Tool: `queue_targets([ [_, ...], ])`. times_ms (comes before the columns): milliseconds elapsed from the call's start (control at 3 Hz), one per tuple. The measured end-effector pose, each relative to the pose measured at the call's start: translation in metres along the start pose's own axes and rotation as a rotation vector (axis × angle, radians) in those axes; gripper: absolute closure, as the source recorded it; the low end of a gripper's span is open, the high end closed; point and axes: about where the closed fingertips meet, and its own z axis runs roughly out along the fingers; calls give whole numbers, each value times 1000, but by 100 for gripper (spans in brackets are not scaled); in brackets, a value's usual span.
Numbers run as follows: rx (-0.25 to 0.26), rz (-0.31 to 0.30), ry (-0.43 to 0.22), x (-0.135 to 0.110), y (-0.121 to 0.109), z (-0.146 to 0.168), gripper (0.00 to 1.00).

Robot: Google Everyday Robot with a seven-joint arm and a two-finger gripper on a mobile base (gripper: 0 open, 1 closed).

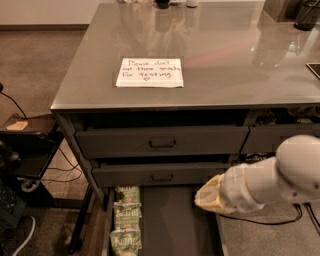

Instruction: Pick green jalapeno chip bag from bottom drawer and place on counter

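Observation:
The bottom drawer (172, 222) is pulled out, long and dark grey with a bare floor. Three pale-green jalapeno chip bags lie in a row along its left side: one at the back (128, 194), one in the middle (127, 216), one at the front (125, 243). My gripper (204, 197) is at the yellowish tip of the white arm (280, 175), which reaches in from the right. It hangs over the drawer's right side, apart from the bags. The grey counter (225, 55) above bears a white handwritten note (150, 73).
Two shallower grey drawers with bar handles (162, 143) sit slightly open above the bottom drawer. Dark containers stand at the counter's back right corner (300, 12). A black stand (27, 137) and cables are on the floor at left.

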Motion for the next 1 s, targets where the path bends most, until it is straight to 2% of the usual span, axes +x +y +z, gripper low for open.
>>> queue_targets([
  [333,-14,-63,-27,31,11,63,100],
  [667,-47,-104,-103,42,12,126,100],
  [1000,-102,-106,-200,42,8,194,100],
])
